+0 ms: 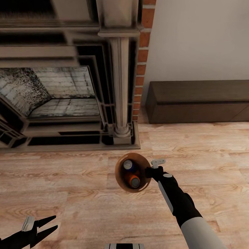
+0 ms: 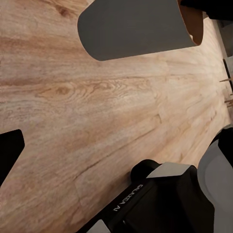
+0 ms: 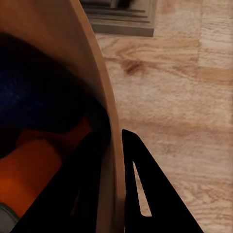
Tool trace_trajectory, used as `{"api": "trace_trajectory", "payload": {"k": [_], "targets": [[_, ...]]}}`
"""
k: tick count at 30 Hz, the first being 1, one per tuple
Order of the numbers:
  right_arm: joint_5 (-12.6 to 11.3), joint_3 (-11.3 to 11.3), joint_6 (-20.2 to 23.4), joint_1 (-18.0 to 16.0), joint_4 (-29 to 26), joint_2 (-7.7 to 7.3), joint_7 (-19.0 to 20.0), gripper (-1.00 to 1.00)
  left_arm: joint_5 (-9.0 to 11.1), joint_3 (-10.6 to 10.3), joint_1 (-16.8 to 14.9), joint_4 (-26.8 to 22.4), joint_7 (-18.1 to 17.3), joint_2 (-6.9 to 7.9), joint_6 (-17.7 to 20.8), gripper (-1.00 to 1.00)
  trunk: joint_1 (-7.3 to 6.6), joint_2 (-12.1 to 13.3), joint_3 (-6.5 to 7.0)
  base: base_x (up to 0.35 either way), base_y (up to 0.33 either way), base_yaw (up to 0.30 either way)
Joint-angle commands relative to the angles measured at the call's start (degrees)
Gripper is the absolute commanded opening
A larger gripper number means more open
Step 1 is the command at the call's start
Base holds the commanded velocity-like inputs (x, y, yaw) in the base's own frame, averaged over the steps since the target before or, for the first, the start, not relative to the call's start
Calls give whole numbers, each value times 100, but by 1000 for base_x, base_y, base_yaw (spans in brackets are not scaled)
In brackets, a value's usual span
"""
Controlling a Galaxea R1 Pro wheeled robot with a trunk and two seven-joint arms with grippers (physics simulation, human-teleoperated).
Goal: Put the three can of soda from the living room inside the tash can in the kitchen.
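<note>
The right pincer (image 1: 150, 170) clamps the bin's (image 1: 119, 176) rim; a blue can (image 1: 128, 165) and orange can (image 1: 132, 180) lie inside. The left pincer (image 1: 46, 226) gapes empty. A third can and the kitchen trip seem left.

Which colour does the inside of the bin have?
Glossy brown inside the bin; the head view shows it best, with cans in it.

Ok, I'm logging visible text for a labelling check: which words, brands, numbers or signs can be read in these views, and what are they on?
"GALAXEA AI", in pale letters on the robot's dark body panel, left wrist view.
Soda cans inside the trash can held by the right end effector: any print too small to read.
Fireplace, wooden floor, dark low cabinet: no text.
</note>
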Motion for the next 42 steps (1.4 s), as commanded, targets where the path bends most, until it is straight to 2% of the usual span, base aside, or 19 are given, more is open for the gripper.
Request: {"api": "trace_trajectory", "payload": {"k": [1, 13, 16, 34, 40, 42], "targets": [[-53, 0, -1, -2, -4, 1, 24, -100, 0, 0, 0, 0, 0, 0, 0, 100, 0, 0, 0, 0, 0, 0], [-53, 0, -1, 6, -4, 1, 22, -100, 0, -8, 0, 0, 0, -2, -8, 100, 263, -481, -215, 0, 0, 0], [-53, 0, -1, 7, -4, 1, 22, -100, 0, -5, 0, 0, 0, 0, -6, 100, 263, -481, -215, 0, 0, 0], [-53, 3, -1, 8, -3, 10, 22, -100, 0, -10, 0, 0, 0, -1, -9, 100, 659, -1203, -538, 0, 0, 0], [-53, 8, -1, 8, 4, 10, 22, -100, 0, -9, 0, 0, 0, -2, -8, 100, 659, -1203, -538, 0, 0, 0], [-53, 9, -1, 8, 4, 10, 22, -100, 0, -9, 0, 0, 0, -3, -9, 100, 702, -1284, -574, 0, 0, 0]]}}
